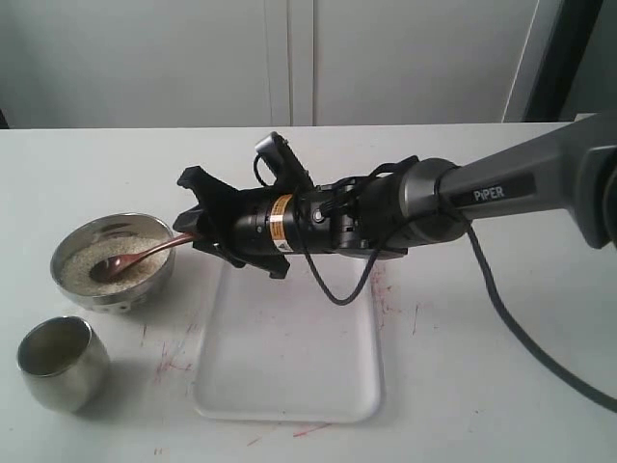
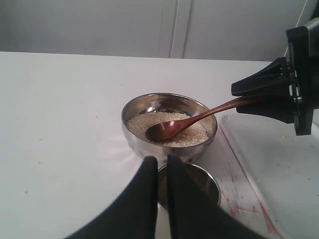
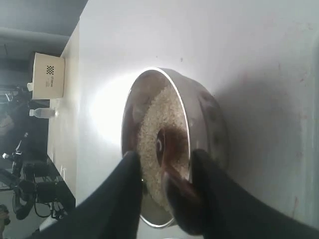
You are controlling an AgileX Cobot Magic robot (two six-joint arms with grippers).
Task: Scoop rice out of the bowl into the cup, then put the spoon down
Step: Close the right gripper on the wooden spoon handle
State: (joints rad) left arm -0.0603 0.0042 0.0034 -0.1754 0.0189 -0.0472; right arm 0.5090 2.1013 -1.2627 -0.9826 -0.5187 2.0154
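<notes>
Exterior view: the cup [image 1: 63,365] sits nearest, just beside the bowl [image 1: 145,289]. My right end effector [image 1: 196,234] grips the spoon [image 1: 145,255], tip in the rice [image 1: 82,260]. The left end effector [image 2: 162,160] is nearly closed and empty. I judge we're scooping; next, lift level toward the cup.

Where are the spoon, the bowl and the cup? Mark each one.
spoon [image 1: 143,256], exterior view, middle of the handle.
bowl [image 1: 101,297], exterior view, front outer wall.
cup [image 1: 67,381], exterior view, outer side wall.
</notes>
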